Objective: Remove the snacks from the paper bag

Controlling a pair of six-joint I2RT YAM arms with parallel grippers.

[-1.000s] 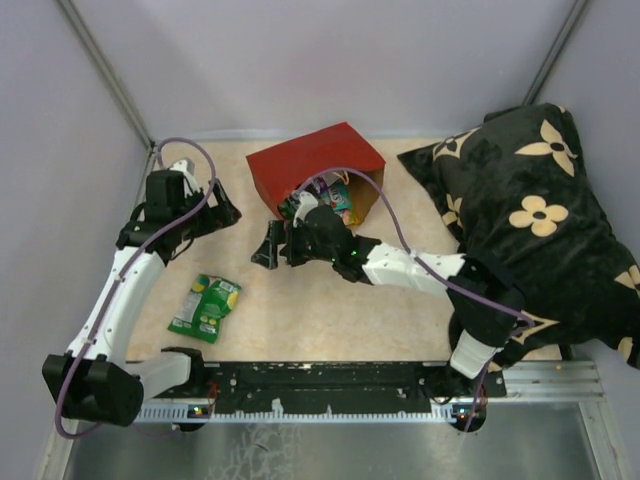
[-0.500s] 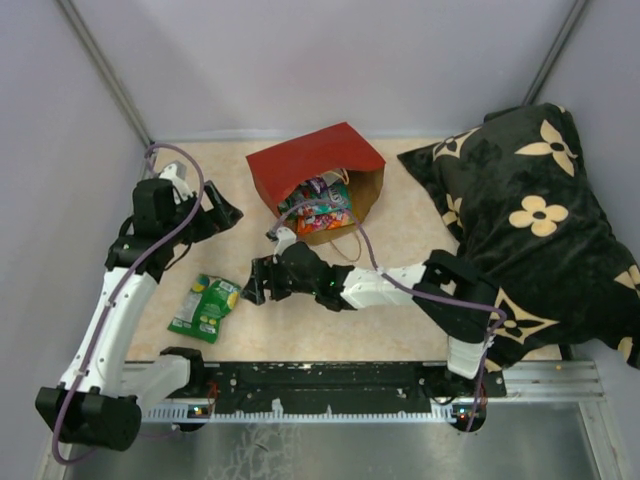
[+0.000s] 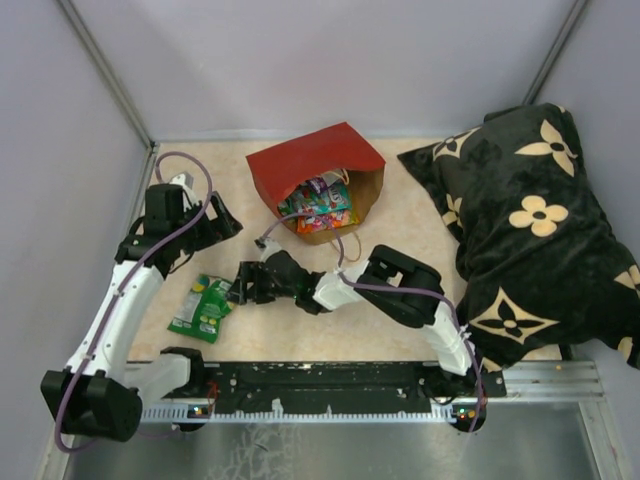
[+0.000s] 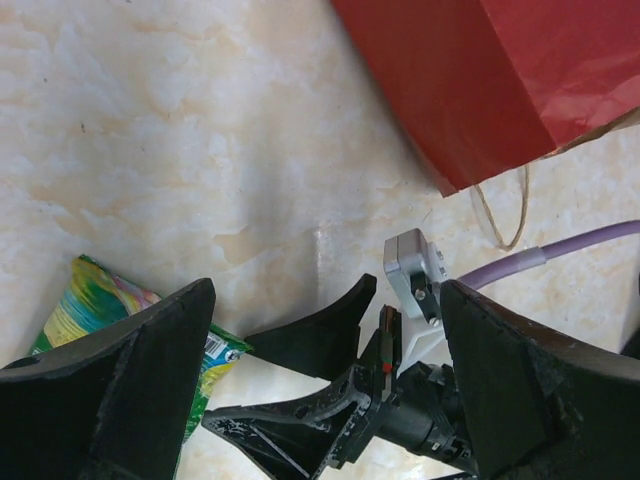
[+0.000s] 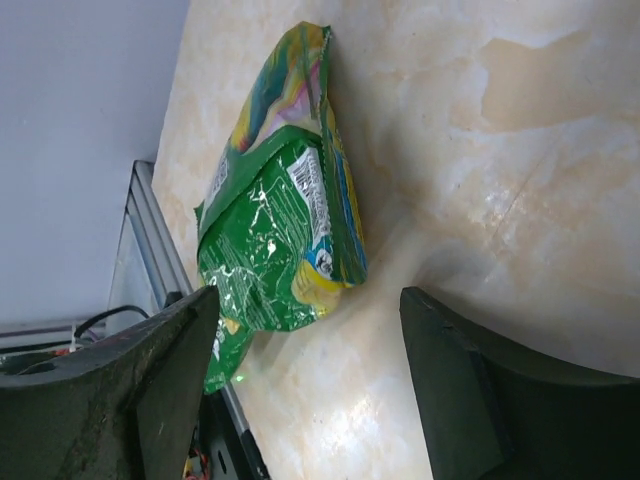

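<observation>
Green glossy snack packet (image 3: 205,308), lower left: judged light, slippery, best pinched at seam; right end effector (image 3: 240,292) gaped empty.

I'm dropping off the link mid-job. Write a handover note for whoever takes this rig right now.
Left gripper: open, empty, left of the paper bag.
Right gripper: open, empty, fingers facing the green packet on the table.
The bag lies on its side, mouth toward the arms.
Done: green packet out.
Left: colourful packets in the bag's mouth.
</observation>
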